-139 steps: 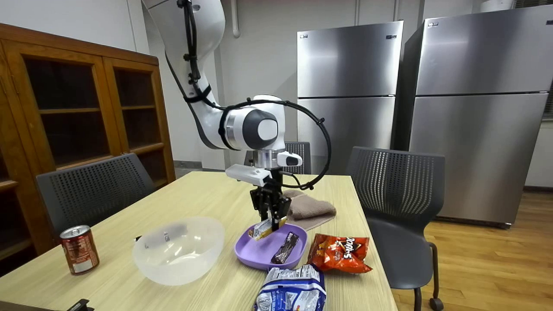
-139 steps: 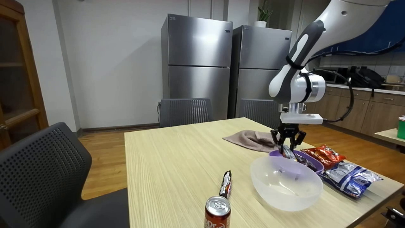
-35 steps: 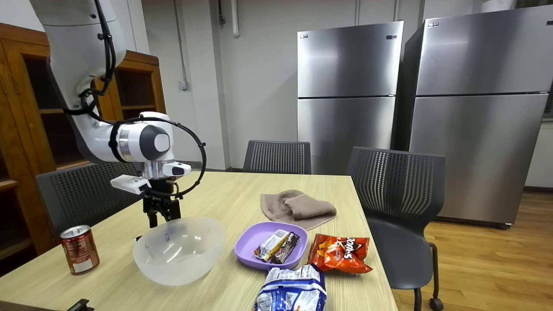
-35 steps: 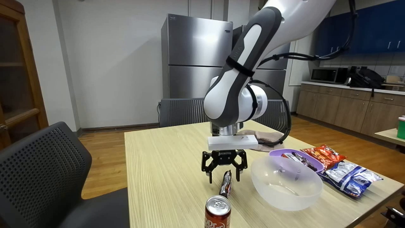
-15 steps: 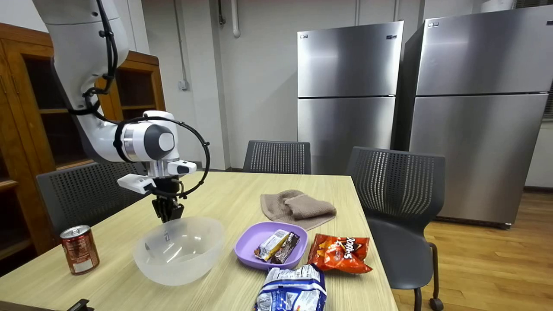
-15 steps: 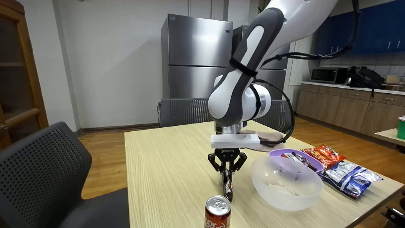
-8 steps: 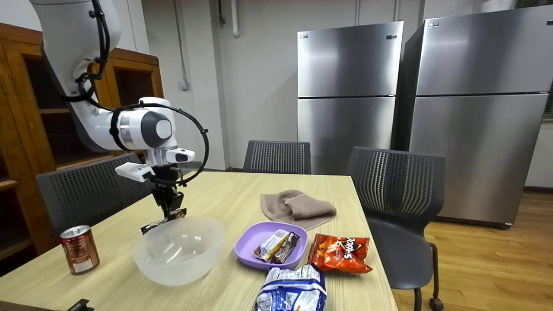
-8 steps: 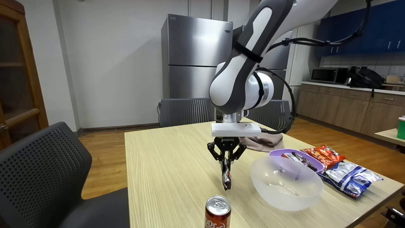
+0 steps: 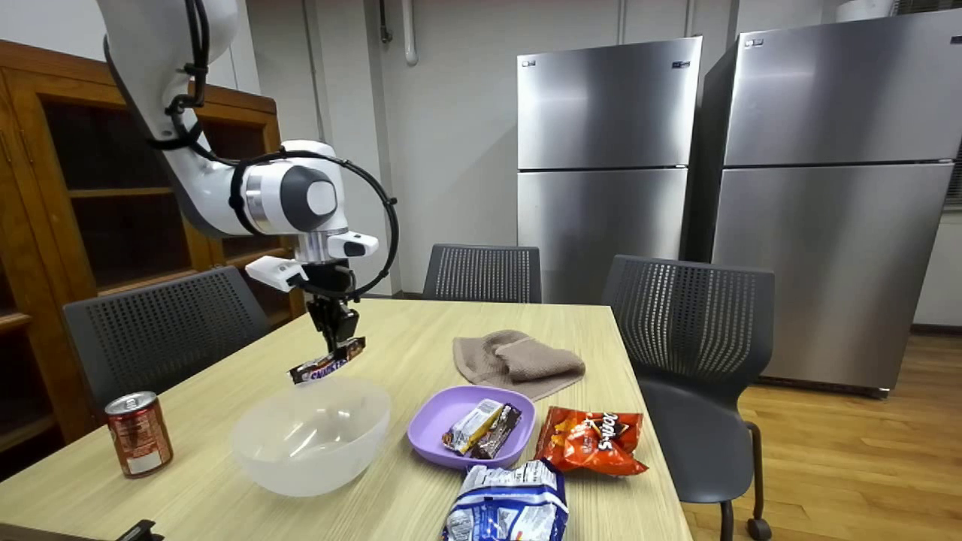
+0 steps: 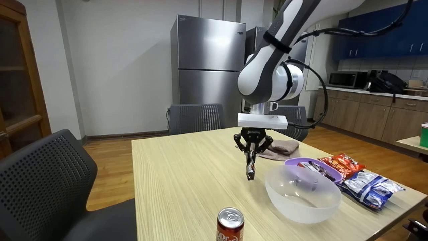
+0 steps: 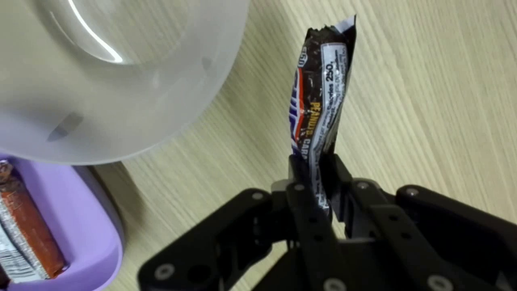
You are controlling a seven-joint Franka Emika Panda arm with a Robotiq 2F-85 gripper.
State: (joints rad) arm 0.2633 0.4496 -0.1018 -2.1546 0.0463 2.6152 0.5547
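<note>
Black two-fingered pincer [image 11: 316, 167] pinching a long dark brown wrapped Snickers bar [image 11: 321, 89], above a pale wooden surface [image 10: 187, 177], near a round frosted translucent bowl [image 10: 302, 212]

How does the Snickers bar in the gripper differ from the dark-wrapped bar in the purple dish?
The Snickers bar is held by the gripper, up off the table, while the dark-wrapped bar lies in the purple dish. The Snickers bar touches only the gripper; the dark-wrapped bar lies beside a paler bar. The Snickers bar's name is readable; the dark-wrapped bar's is not. Both are long bars in dark wrappers.
</note>
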